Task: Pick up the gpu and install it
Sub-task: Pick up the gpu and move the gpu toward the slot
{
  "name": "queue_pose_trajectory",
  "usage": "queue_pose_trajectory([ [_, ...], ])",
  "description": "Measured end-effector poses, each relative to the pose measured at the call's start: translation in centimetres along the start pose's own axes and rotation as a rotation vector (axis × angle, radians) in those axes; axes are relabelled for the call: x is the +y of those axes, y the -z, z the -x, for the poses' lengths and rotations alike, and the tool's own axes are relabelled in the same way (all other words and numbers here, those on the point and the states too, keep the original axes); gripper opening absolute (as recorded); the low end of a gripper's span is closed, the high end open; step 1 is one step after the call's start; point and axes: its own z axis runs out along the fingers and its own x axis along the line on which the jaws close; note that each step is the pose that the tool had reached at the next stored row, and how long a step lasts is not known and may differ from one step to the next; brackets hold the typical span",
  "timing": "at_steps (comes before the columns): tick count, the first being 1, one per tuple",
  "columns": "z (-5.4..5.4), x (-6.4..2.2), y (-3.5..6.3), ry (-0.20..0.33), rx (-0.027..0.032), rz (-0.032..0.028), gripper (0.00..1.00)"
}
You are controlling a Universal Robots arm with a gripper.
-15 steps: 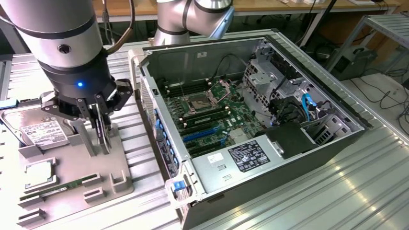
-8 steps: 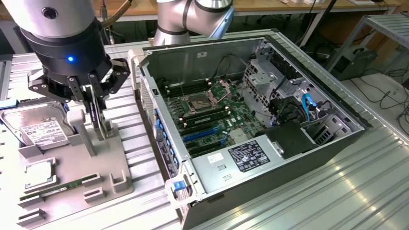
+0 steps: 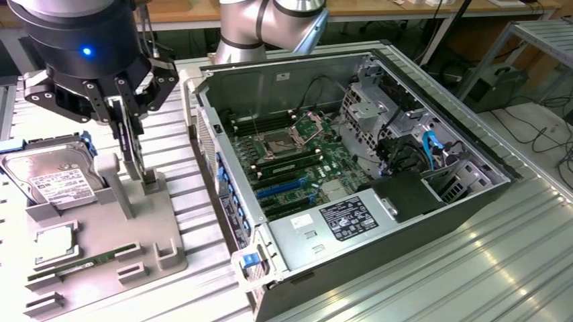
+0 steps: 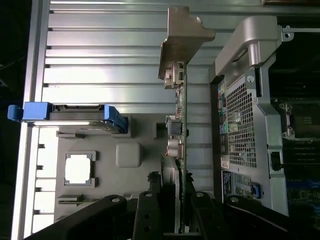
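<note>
The gripper (image 3: pixel 123 115), fingers narrowed onto the gpu (image 3: pixel 136 154), holds it upright at the parts holder (image 3: pixel 152 225), nine o'clock of the computer case (image 3: pixel 358 168), likely for a straight lift.

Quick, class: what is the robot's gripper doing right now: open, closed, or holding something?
Gripper: closed on the upright graphics card.

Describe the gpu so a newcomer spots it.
Beside the open PC case, on the exterior view's left, lies a grey tray. The gpu is the thin card standing on edge there, gripper clamped on it; the hard drive beside it isn't.
</note>
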Motion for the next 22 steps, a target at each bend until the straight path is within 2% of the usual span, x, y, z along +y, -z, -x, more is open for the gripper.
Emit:
queue_pose_trajectory([
  [10,0.0,0.27,1.21,0.0,0.0001,0.0192,0.27],
  [15,0.0,0.4,1.81,-0.001,0.0001,0.0314,0.27],
  [22,0.1,0.63,2.87,-0.001,0.0,0.0429,0.27],
])
